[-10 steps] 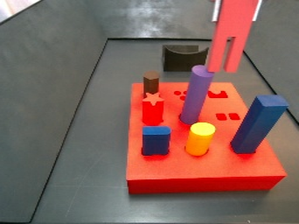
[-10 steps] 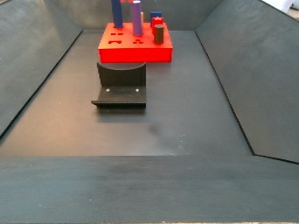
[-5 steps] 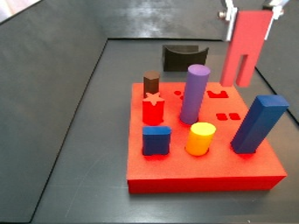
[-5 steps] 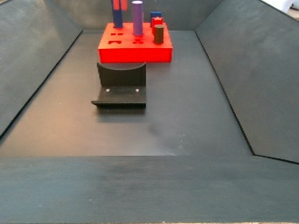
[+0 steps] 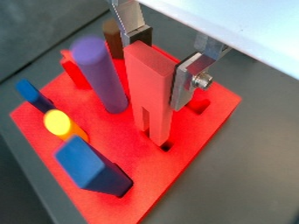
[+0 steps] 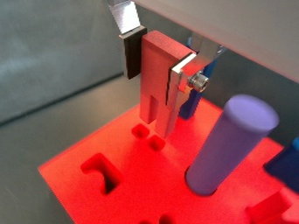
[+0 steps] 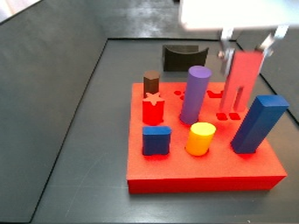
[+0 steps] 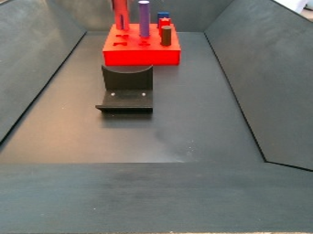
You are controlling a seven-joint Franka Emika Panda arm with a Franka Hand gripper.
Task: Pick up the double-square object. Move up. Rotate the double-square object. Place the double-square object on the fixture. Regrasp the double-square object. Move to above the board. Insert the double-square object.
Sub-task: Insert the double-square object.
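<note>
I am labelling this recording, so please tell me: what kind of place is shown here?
Probably a robot test bench, not a home: dark grey walls enclose the floor, a red board carries coloured pegs, and the hand holds a red bar over its holes.

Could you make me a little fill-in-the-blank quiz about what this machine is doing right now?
1. The gripper holds a tall bar coloured ____.
2. That bar hangs over the ____ board.
3. The round-topped peg beside the bar is ____.
4. The fixture on the floor holds ____.

Missing words: red; red; purple; nothing
</note>
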